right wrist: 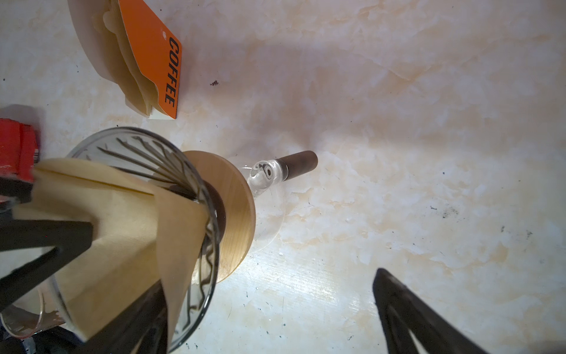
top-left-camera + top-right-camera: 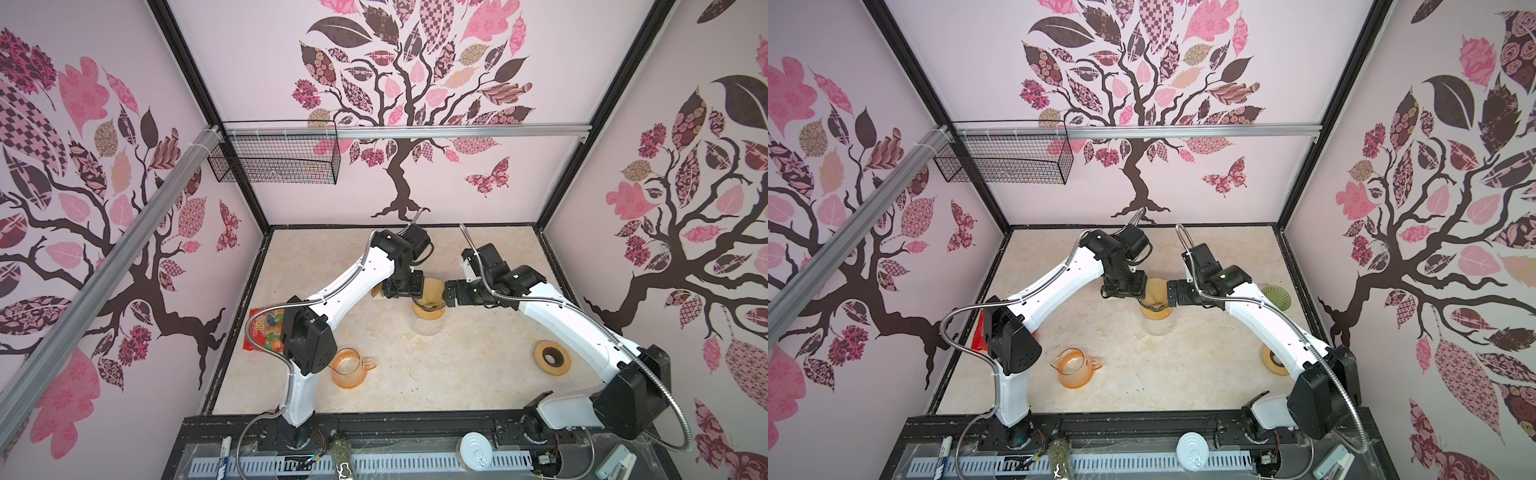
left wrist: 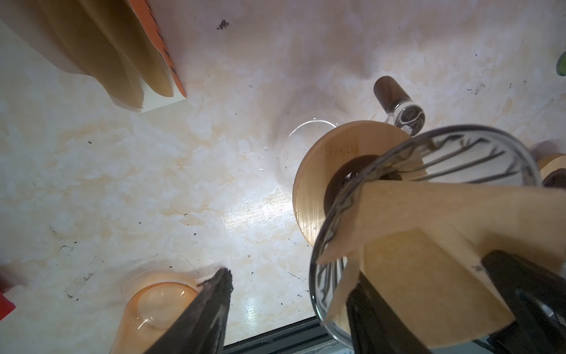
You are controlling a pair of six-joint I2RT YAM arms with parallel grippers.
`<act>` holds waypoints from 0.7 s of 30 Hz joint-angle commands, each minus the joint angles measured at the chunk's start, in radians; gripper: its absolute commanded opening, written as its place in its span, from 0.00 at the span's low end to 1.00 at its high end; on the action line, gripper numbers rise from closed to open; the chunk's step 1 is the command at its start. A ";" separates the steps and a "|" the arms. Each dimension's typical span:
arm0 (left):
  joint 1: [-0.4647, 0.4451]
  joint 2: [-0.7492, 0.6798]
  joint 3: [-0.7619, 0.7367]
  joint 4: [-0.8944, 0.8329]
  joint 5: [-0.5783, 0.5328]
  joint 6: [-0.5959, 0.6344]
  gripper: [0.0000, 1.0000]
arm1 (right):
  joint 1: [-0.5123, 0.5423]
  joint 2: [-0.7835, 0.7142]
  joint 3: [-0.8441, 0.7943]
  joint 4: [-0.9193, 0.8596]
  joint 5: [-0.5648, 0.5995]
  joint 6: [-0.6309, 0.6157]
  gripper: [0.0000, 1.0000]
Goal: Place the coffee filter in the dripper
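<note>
The glass dripper (image 2: 430, 311) with its wooden collar (image 3: 315, 184) stands on a clear glass server (image 2: 428, 326) at mid table. The brown paper coffee filter (image 2: 433, 289) sits in the dripper cone, its top edge sticking out above the rim (image 3: 459, 214) (image 1: 122, 245). My left gripper (image 2: 409, 289) (image 3: 291, 275) is open. One of its fingers rests against the filter at the rim and the other hangs outside over the table. My right gripper (image 2: 448, 293) (image 1: 269, 279) is open wide from the opposite side, also with one finger at the filter.
A pack of spare filters with an orange COFFEE card (image 1: 153, 61) lies to the left of the dripper. An orange glass pitcher (image 2: 349, 368) and a candy bag (image 2: 266, 328) are at the front left. A wooden ring (image 2: 552, 352) and a green bowl (image 2: 1277, 297) are on the right.
</note>
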 commanded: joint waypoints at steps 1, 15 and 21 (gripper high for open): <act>0.005 0.016 -0.004 0.002 -0.012 0.020 0.62 | -0.005 0.033 -0.004 -0.004 0.021 -0.018 1.00; 0.008 0.029 -0.022 0.006 -0.022 0.029 0.62 | -0.005 0.072 -0.009 0.002 0.039 -0.021 1.00; 0.011 0.038 -0.027 0.005 -0.025 0.032 0.62 | -0.005 0.044 0.011 -0.006 0.032 -0.014 1.00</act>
